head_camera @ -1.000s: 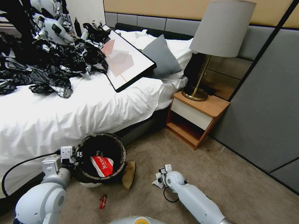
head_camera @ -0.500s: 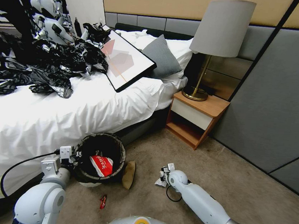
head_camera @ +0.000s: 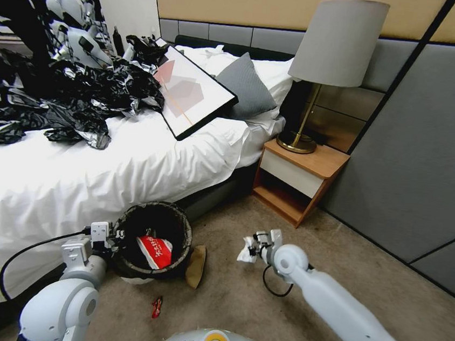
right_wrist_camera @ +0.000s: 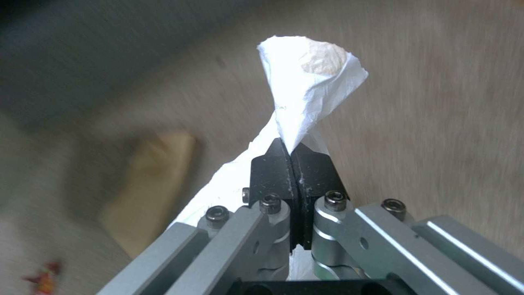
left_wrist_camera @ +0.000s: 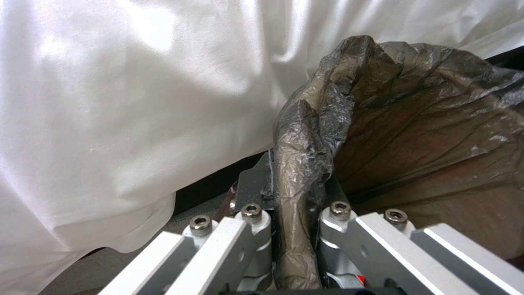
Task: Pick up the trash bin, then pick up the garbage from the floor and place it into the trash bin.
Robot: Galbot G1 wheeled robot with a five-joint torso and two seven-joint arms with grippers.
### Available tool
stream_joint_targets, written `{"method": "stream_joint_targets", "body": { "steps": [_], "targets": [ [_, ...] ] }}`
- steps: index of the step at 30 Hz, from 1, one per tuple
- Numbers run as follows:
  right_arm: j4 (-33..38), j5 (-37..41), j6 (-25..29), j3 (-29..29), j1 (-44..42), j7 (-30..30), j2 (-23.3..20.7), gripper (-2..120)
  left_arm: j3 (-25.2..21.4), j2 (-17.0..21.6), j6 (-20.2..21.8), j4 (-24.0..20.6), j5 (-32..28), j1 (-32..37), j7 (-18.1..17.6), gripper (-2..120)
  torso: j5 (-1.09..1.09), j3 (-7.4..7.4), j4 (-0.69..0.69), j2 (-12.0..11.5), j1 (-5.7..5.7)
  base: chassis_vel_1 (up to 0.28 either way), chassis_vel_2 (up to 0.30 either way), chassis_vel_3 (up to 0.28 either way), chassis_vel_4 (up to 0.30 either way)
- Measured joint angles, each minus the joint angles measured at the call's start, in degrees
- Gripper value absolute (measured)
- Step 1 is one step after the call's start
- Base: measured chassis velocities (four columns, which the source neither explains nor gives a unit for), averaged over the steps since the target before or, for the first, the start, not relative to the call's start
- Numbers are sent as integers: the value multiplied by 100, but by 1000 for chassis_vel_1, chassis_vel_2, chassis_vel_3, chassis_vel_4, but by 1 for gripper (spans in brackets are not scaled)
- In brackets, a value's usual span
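Beige carpet [head_camera: 296,243] beside white bed [head_camera: 130,171], wooden nightstand [head_camera: 297,180], trash bin [head_camera: 152,238]

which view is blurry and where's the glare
Right wrist view: the carpet behind is smeared with motion blur, while the tissue in the right pincer stays sharp. Left wrist view: the bed sheet is blown out white. Head view: straight wall lines bow.

smooth pale grey-white arm shells, rounded joints; black cables looped at both wrists. silver bracket fingers [right_wrist_camera: 376,241] with hex-socket screws (black pads), orange mark on the torso top.
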Motion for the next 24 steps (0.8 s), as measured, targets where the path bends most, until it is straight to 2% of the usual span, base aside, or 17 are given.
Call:
{"method": "stream_joint_targets", "body": {
  "steps": [5,13,24],
  "targets": [
    [695,297,0,190,211,50,-122,0,16,-9,0,-7,1,19,4,4,0,0,0,0,0,0,0,0,0],
    [1407,922,0,231,765,100,-242,0,79,9,0,-46,15,77,25,4,0,0,0,0,0,0,0,0,0],
    [1584,1050,-1,207,908,49,-403,0,100,52,0,-165,31,108,45,4,0,0,-1,0,0,0,0,0,0]
  ]
}}
